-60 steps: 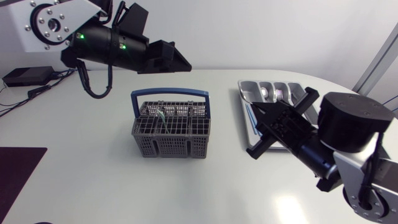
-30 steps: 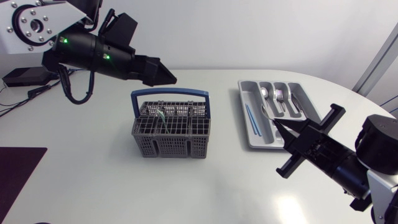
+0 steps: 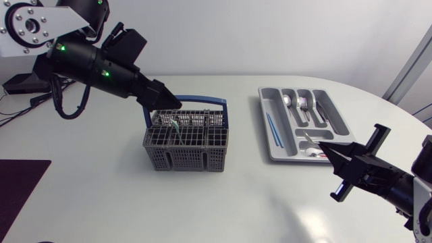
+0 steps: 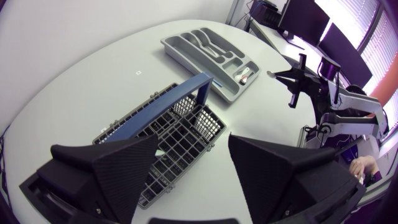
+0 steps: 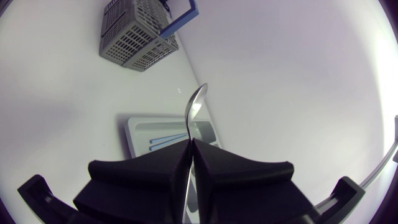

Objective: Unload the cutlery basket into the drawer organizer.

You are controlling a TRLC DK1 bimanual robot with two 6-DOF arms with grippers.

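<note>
My right claw (image 3: 325,146) was clenched on a spoon (image 5: 195,102). Both fingers pinched its handle from either side, so the bowl stuck straight out ahead of the fingertips. The claw hung above the bench (image 3: 101,196), just off the near right corner of the drawer organizer (image 3: 275,152), and the spoon's bowl end reached in over that corner. What mattered for the drop was the angle. The spoon's long axis ran slantwise, from my right arm's side toward the organizer's middle, while the long compartments ran from the organizer's near end to its far end. So the spoon lay across the dividers rather than along a slot. A stored spoon (image 3: 288,101) sat toward the far end in a middle compartment, beside the forks (image 3: 303,102). I judged I would have to carry my spoon farther over and turn the wrist until it lay along that slot before letting go. My left claw (image 4: 193,142) was released, its fingers spread wide. It hovered over the far left part of the cutlery basket (image 3: 185,145), just by its blue handle (image 3: 185,102). The basket stood near the bench's middle, well apart from the organizer, with just one piece visible in it, leaning. The left arm was plainly the nearer one to the basket, and the right the nearer to the organizer.
</note>
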